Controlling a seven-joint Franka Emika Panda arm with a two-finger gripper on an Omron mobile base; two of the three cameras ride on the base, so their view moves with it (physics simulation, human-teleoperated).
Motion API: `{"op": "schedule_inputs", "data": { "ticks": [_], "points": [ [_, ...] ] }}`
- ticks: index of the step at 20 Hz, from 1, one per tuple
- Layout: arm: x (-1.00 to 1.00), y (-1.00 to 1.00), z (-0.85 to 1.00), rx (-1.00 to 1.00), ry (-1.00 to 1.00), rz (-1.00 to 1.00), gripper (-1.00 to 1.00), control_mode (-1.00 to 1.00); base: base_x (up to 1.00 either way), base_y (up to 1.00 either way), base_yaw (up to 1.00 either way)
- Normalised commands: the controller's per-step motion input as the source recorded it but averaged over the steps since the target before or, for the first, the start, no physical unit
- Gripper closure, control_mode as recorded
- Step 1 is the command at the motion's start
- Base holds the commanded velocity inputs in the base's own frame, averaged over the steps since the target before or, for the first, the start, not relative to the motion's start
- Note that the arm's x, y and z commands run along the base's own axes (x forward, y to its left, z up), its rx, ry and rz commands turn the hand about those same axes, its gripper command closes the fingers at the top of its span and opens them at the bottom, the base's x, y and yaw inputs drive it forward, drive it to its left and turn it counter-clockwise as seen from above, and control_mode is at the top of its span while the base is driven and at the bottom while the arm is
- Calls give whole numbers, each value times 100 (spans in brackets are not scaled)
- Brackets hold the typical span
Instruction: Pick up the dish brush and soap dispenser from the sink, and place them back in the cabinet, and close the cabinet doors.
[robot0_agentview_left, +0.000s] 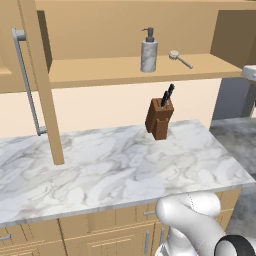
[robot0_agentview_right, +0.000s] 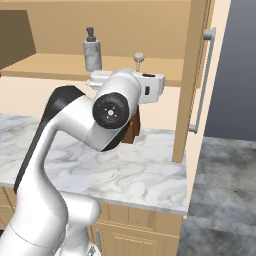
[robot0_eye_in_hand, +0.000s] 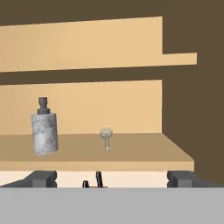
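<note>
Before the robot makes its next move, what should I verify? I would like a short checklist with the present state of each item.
1. Soap dispenser stands upright on the cabinet shelf: ok.
2. Dish brush lies on the same shelf, beside the dispenser and apart from it: ok.
3. Gripper is open and holds nothing: ok.
4. Cabinet doors closed: not ok; the left door and the right door both stand open.
5. Knife block on the counter stands clear of the doors' swing: cannot tell.
</note>
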Motion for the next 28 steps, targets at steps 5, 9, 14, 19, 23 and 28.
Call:
{"op": "schedule_inputs", "data": {
  "ticks": [5, 9, 14, 19, 23, 28],
  "points": [
    [-55, 0, 0, 0, -3, 0, -100, -100, 0, 0, 0],
    [-53, 0, 0, 0, -1, 0, -100, -100, 0, 0, 0],
    [-55, 0, 0, 0, 0, 0, -100, -100, 0, 0, 0],
    [-58, 0, 0, 0, 0, 0, -100, -100, 0, 0, 0],
    [-44, -8, 0, 0, 0, 0, -100, -100, 0, 0, 0],
    [-39, -12, -3, 0, 0, 0, -100, -100, 0, 0, 0]
  ]
}}
